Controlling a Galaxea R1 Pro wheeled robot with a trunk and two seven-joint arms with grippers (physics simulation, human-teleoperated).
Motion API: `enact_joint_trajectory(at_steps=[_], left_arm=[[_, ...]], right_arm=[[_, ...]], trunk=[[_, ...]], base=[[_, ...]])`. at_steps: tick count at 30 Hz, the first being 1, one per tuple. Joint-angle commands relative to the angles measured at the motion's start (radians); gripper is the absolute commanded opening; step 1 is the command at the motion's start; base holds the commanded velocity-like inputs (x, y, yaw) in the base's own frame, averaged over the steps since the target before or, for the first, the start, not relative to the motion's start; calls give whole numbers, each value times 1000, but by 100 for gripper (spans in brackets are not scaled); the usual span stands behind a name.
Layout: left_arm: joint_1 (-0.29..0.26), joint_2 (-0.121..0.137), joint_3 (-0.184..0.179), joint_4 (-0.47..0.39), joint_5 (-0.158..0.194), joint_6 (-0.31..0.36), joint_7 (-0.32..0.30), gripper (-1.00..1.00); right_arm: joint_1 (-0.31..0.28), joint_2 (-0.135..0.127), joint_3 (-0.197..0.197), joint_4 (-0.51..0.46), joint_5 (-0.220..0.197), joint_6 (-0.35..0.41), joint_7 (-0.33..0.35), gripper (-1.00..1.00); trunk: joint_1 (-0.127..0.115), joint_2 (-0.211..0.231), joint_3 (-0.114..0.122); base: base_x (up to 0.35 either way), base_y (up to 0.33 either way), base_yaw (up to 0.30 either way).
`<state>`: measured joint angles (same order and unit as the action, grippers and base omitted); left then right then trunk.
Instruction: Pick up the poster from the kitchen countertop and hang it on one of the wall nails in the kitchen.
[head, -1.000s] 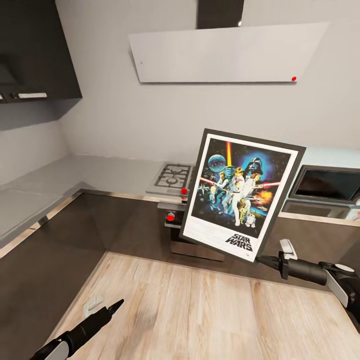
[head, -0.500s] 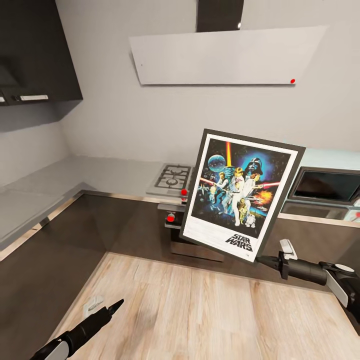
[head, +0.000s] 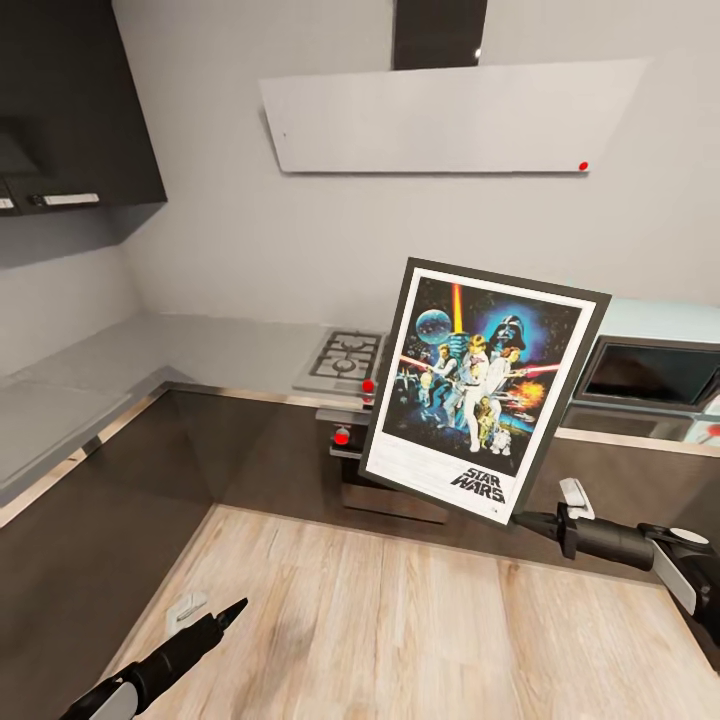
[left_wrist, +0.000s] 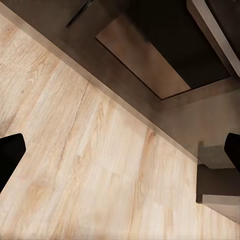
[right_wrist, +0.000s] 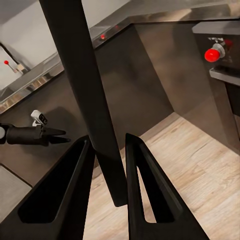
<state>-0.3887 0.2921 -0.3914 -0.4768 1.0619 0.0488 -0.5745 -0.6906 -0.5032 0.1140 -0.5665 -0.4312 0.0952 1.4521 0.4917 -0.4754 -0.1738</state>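
Head view first: the portrait Star Wars poster with its thin black frame and white border (head: 483, 390) is up in the air, tilted, well clear of the pale-grey L-shaped kitchen countertop (head: 150, 350) with the steel gas hob (head: 345, 357). Right gripper (head: 522, 518) is clamped on the frame's lower corner; the wrist view shows both fingers (right_wrist: 142, 185) squeezing the dark edge (right_wrist: 82, 90). Left gripper (head: 232, 609) hangs low over the wooden floor (head: 400, 630), fingers apart, empty. It looks stiff, flat and light, but a corner pinch invites swinging; I'd favour a mid-edge hold.
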Motion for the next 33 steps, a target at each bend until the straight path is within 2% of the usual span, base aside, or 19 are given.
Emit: enact_joint_trajectory(at_steps=[1, 11, 33], left_arm=[[-1, 1, -4, 0, 10, 5, -2, 100], [-1, 1, -4, 0, 10, 5, -2, 100], [-1, 6, -4, 0, 10, 5, -2, 100]], right_arm=[[-1, -2, 7, 0, -11, 12, 2, -100], [-1, -2, 7, 0, -11, 12, 2, -100], [-1, -2, 7, 0, -11, 12, 2, -100]], trunk=[[-3, 5, 1], [-42, 75, 33], [-42, 75, 33]], base=[[0, 0, 0], [0, 0, 0], [0, 0, 0]])
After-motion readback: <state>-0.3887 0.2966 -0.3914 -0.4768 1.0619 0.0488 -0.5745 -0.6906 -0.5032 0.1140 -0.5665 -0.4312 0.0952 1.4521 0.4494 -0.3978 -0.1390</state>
